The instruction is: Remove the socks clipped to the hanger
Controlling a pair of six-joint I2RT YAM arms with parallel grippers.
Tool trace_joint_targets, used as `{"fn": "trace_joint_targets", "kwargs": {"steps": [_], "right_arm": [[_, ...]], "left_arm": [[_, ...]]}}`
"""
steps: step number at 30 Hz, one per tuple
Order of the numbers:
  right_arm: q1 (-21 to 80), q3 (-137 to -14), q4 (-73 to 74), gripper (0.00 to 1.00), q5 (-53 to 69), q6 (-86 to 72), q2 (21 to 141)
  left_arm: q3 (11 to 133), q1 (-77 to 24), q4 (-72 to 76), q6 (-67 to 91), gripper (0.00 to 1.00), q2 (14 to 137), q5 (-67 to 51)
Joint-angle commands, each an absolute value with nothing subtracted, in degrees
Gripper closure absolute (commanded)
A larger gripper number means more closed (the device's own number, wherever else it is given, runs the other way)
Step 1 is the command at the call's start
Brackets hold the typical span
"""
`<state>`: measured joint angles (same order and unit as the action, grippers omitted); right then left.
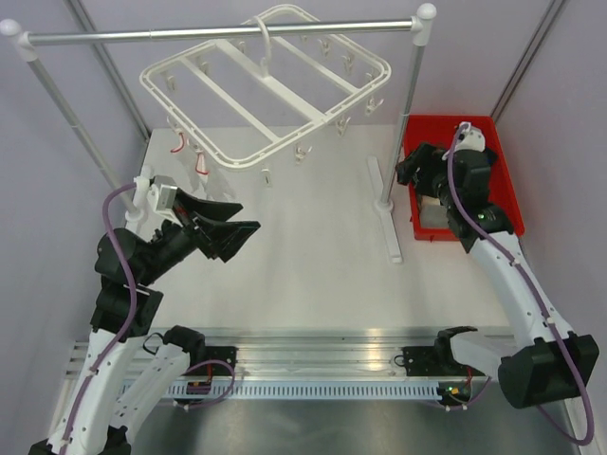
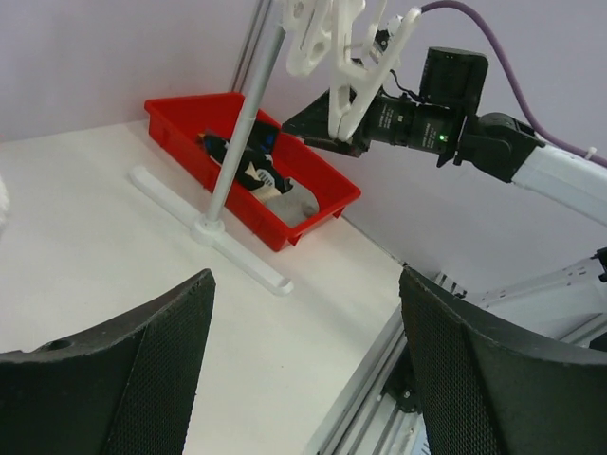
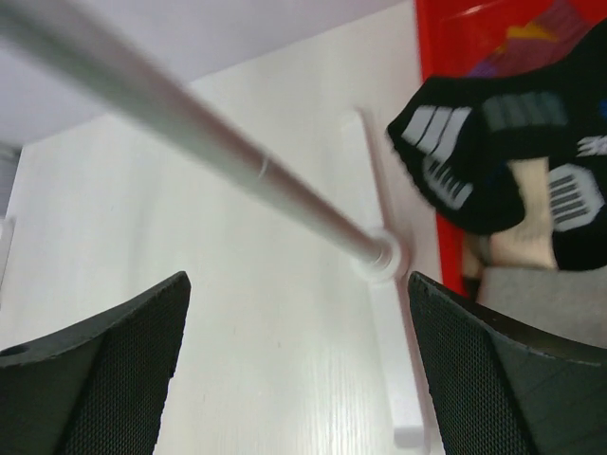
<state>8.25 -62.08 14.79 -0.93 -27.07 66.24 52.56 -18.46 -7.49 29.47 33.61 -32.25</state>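
The white hanger point(image 1: 327, 118) hangs by its hook from the silver rail, and pale socks with red trim still hang from clips at its left side. Some of its clips show at the top of the left wrist view point(image 2: 322, 38). Other socks point(image 1: 432, 216) lie in the red bin point(image 1: 507, 190). A black sock with grey stripes point(image 3: 503, 161) and grey and cream fabric show in the right wrist view. My right gripper point(image 1: 414, 169) is open and empty over the bin's left edge. My left gripper point(image 1: 242, 220) is open and empty above the table's left side, below the hanger.
The silver rail point(image 1: 218, 34) rests on two poles. The right pole point(image 1: 406, 114) stands on a white foot point(image 1: 389, 223) just left of the bin. The red trim of the pale socks shows at the hanger's left side. An aluminium rail point(image 1: 313, 365) runs along the near edge.
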Motion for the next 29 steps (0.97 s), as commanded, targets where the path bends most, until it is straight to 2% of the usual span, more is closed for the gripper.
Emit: {"fn": "trace_joint_targets", "kwargs": {"steps": [1, 8, 11, 29], "right_arm": [[13.0, -56.97, 13.19, 0.02, -1.58, -26.63, 60.32], [21.61, -45.02, 10.63, 0.02, -2.98, -27.43, 51.42], [21.97, -42.72, 11.34, 0.02, -4.04, -26.37, 48.43], [21.88, -42.89, 13.98, 0.02, -5.27, -24.35, 45.97]], "left_arm": [[51.33, -18.37, -14.57, 25.76, 0.19, 32.18, -33.93], [47.64, -18.37, -22.66, 23.73, 0.19, 30.85, -20.86], [45.97, -18.37, -23.2, 23.9, 0.19, 30.85, -17.94], [44.03, -18.37, -23.47, 23.38, 0.19, 30.41, -16.17]]}}
